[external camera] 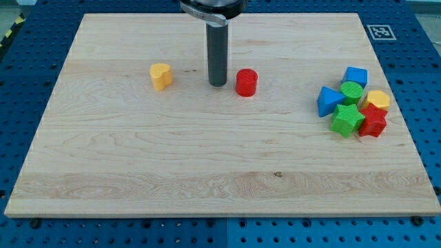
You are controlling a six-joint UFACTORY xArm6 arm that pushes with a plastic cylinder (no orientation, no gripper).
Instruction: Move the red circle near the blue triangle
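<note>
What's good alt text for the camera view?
My tip rests on a wooden board, just left of the red circle. The blue triangle sits far to the view's right in a cluster of blocks; a yellow block lies left.

The red circle [247,82], a short upright cylinder, stands alone on the worktop [207,158] just above the frame's centre. The blue triangle [329,101] lies well apart at right, on the left edge of a block cluster.
</note>
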